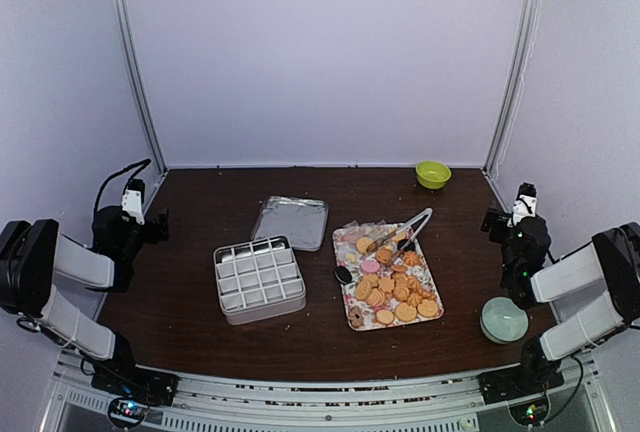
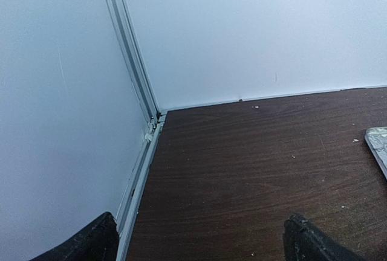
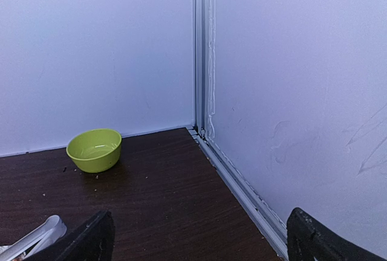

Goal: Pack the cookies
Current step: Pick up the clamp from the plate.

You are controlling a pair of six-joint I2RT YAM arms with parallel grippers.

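Observation:
The cookies (image 1: 397, 290) lie heaped on a floral rectangular tray (image 1: 436, 284) at the table's middle right: mostly golden-orange, a few pink, with a black utensil end at the tray's left edge. Metal tongs (image 1: 405, 230) rest on the tray's far end. A grey box with a grid of compartments (image 1: 258, 277) stands left of the tray, its lid (image 1: 290, 222) lying behind it. My left gripper (image 2: 202, 240) is open and empty at the far left, by the wall. My right gripper (image 3: 199, 237) is open and empty at the far right, by the wall.
A green bowl (image 1: 432, 173) stands at the back right and also shows in the right wrist view (image 3: 94, 149). A pale round dish (image 1: 503, 319) sits near the right arm. Enclosure walls with metal rails (image 2: 136, 170) bound the table on both sides.

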